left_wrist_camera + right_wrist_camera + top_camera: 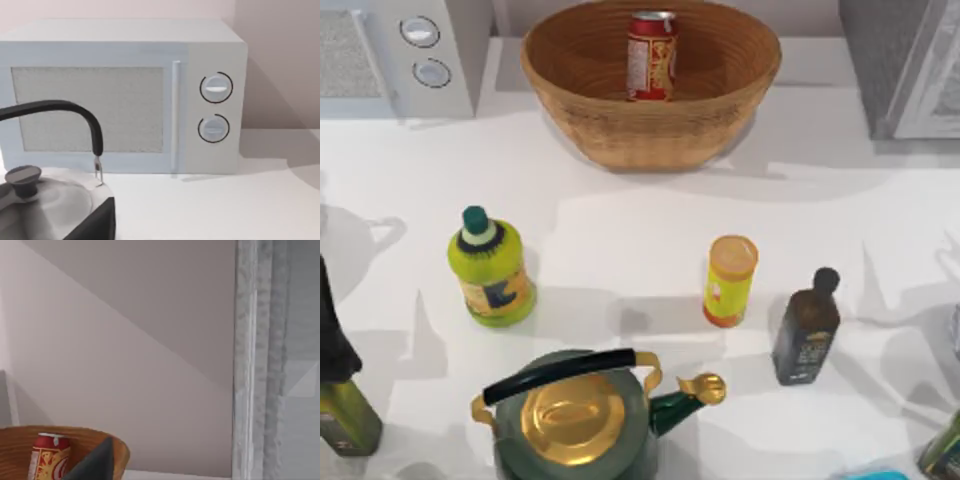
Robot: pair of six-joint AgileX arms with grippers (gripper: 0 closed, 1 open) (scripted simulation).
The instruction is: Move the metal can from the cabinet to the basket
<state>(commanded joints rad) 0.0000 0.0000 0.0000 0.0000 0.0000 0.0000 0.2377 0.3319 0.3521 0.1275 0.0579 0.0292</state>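
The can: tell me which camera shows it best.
The top view: the can stands upright inside the basket, seen nearly whole. The right wrist view catches its upper part over the basket rim. The left wrist view faces the microwave.

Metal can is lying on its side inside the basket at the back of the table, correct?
Not quite. The metal can is inside the basket at the back of the table, but it stands upright, silver top up, as the top view shows.

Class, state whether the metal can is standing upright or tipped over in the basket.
Upright: the metal can stands inside the basket, silver top rim uppermost.
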